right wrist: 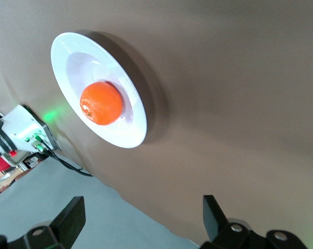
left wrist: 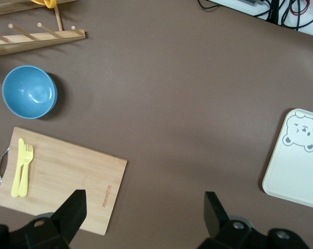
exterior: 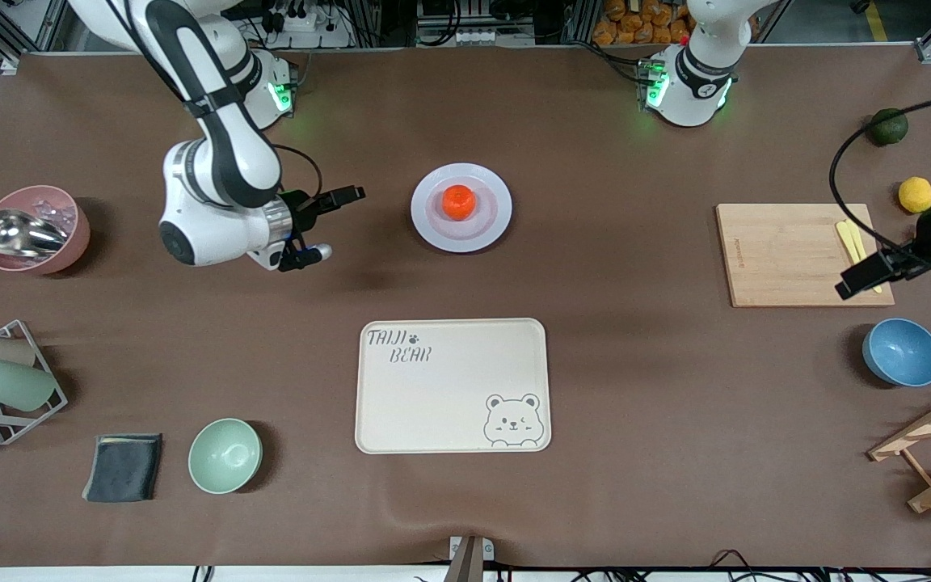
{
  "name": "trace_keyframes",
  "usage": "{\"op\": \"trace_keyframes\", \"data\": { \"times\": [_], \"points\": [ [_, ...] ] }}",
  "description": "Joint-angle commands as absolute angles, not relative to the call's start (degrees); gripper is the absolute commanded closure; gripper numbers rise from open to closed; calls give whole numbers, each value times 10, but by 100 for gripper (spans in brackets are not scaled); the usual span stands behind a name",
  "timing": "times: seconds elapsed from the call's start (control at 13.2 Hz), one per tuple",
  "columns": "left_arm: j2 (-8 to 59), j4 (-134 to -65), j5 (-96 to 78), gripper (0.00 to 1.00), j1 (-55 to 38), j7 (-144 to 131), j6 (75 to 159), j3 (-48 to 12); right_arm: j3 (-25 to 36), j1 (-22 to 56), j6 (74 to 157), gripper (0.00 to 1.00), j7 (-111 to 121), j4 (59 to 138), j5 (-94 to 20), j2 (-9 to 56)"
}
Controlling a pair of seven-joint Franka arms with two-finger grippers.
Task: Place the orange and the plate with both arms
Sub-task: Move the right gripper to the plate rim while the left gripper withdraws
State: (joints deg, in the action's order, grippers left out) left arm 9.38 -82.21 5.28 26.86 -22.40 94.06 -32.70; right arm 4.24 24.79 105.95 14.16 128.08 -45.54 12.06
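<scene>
Red-orange, the orange (exterior: 459,201) lay on the plate (exterior: 435,228) mid-counter. Right tool (exterior: 326,224) hovered beside it, left tool (left wrist: 144,208) over the cutting board (exterior: 789,255) (both gaping, empty); placement looked finished, retreat due next.

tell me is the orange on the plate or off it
On it. The orange sits in the middle of the plate, with rim showing all around it in the front and right wrist views.

glossy plate (exterior: 461,208), matt wood board (exterior: 803,255)
</scene>
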Motion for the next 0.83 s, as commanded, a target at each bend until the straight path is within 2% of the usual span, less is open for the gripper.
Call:
{"op": "trace_keyframes", "data": {
  "times": [0.0, 0.15, 0.23, 0.45, 0.76],
  "points": [
    [31, -836, 41, 0, 233, -213, 897, -283, 48, 297, 1122, 0, 145, 1330, -501, 97],
    [14, -837, 7, 0, 89, -186, 865, -112, 47, 316, 1153, 0, 145, 1342, -509, 100],
    [5, -838, -21, 0, 65, -152, 862, -71, 47, 323, 1161, 0, 146, 1346, -511, 102],
    [-12, -846, -25, 0, 26, -113, 845, -24, 48, 328, 1168, 0, 219, 1367, -589, 117],
    [-6, -841, -22, 0, 28, -103, 843, -22, 48, 371, 1228, 0, 296, 1393, -680, 143]
  ]
}}
